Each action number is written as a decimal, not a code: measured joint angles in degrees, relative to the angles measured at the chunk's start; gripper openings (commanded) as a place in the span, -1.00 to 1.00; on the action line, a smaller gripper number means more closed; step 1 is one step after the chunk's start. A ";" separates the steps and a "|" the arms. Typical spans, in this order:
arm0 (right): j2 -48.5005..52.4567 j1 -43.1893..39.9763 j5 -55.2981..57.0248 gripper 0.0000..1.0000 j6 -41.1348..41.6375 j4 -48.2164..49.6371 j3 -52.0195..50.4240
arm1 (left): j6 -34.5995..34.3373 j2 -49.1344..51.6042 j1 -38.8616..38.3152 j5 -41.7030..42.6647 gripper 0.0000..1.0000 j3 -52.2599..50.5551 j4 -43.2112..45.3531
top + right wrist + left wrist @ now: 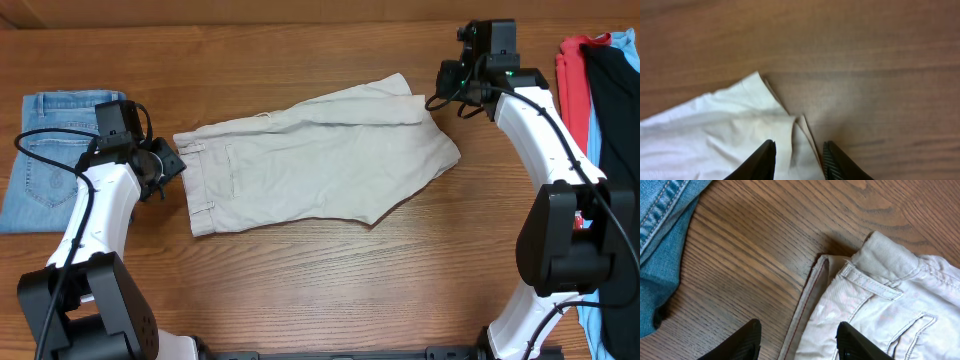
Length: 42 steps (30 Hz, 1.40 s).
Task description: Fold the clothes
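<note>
Left pincer [798, 335] agape; shorts [310, 160] (beige) seemingly folded

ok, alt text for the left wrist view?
The waistband corner of pale beige cotton shorts lies on a brown wooden table. The left pincer hangs open at the bottom, its black fingertips straddling the waistband's edge. Light-blue denim jeans fill the upper-left corner.
</note>
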 measured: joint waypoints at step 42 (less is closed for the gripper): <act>11.85 1.31 -5.86 -0.09 0.00 9.25 -0.92 | 0.20 11.02 -10.84 3.43 0.07 0.39 -4.52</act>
